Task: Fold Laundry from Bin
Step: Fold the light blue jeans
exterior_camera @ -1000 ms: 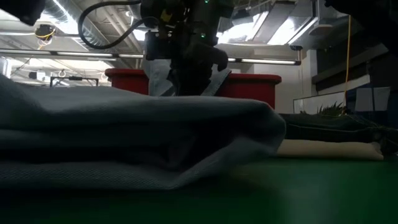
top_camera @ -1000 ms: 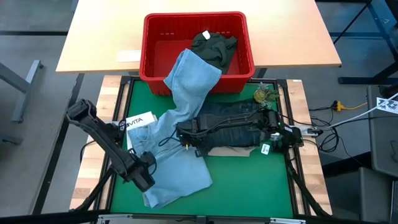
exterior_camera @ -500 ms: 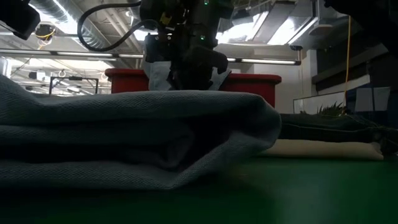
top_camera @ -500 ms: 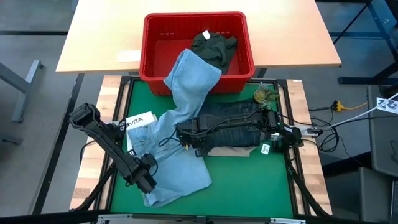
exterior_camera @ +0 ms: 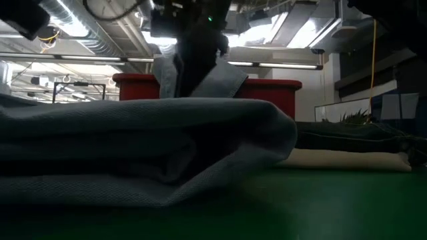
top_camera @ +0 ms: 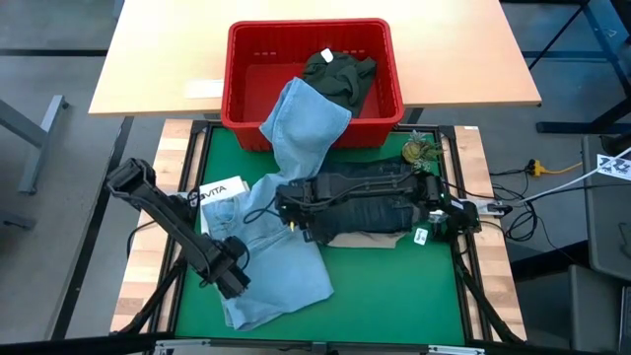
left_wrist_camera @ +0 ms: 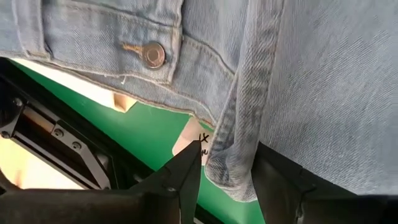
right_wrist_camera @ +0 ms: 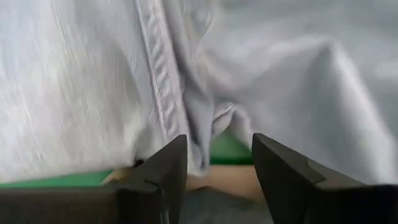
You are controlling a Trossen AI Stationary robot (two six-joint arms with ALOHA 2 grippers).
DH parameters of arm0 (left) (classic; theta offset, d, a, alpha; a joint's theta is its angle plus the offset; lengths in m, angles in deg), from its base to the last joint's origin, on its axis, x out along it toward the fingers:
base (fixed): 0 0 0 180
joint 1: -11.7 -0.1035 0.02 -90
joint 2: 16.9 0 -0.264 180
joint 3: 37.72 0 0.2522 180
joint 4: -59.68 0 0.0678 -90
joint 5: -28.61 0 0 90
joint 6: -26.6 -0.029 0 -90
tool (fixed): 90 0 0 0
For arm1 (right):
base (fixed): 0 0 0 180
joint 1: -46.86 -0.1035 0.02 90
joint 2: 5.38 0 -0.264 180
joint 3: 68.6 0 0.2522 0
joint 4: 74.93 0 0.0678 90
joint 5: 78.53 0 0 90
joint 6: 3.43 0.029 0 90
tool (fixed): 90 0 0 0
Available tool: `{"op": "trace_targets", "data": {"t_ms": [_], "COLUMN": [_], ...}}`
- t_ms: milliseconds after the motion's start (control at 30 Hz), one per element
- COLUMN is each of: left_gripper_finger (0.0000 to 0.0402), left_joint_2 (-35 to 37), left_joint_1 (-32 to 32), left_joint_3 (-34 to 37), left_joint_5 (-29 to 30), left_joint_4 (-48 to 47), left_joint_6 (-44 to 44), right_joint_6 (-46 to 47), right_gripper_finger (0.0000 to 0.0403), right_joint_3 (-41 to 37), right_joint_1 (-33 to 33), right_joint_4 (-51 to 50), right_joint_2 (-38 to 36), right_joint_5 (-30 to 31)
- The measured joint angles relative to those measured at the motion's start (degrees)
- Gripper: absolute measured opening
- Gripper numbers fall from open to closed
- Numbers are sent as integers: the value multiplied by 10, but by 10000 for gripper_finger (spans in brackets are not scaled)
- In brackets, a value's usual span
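Note:
The light blue jeans [top_camera: 271,237] hang out of the red bin [top_camera: 240,99] by one leg and spread over the green mat, with a fold near the front [exterior_camera: 133,147]. My left gripper [top_camera: 232,281] points down over their near left part, beside the waistband button [left_wrist_camera: 153,55]. It is open, with a seamed edge [left_wrist_camera: 231,168] between its fingers. My right gripper [top_camera: 288,212] hovers open above the jeans' middle [right_wrist_camera: 186,93]. A dark olive piece [top_camera: 340,71] lies in the bin. My left gripper has its open fingers on either side of the jeans' seamed edge [left_wrist_camera: 231,168], coming from above. Whether either finger touches the cloth I cannot tell.
Folded dark navy jeans [top_camera: 380,197] lie on beige trousers [top_camera: 370,240] at the mat's right, under my right arm. A white card [top_camera: 219,192] lies at the mat's left. A small greenish thing [top_camera: 419,150] sits at the far right corner. The near right of the mat is bare green.
My right gripper has gone up, away from the light blue jeans, and now uncovers the leg running to the bin behind it. The top layer of the folded jeans has sunk a little and lies flatter.

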Motion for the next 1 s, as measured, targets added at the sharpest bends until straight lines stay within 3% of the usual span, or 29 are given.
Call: {"op": "trace_targets", "data": {"t_ms": [133, 367, 700, 1000], "left_gripper_finger": [130, 130, 130, 130], "left_joint_2": [24, 61, 79, 31], "left_joint_1": [-2, -1, 3, 11], "left_joint_3": [0, 0, 0, 0], "left_joint_5": [26, 60, 154, 202], "left_joint_4": [0, 2, 48, 47], "left_joint_6": [29, 70, 78, 82], "right_joint_6": [8, 19, 14, 14], "right_gripper_finger": [180, 179, 179, 179], "right_joint_3": [19, 18, 18, 18], "right_joint_1": [0, -26, -57, -35], "right_joint_4": [13, -2, 77, 121], "right_joint_2": [-1, 0, 28, 74], "right_joint_5": [-3, -76, -14, 60]}}
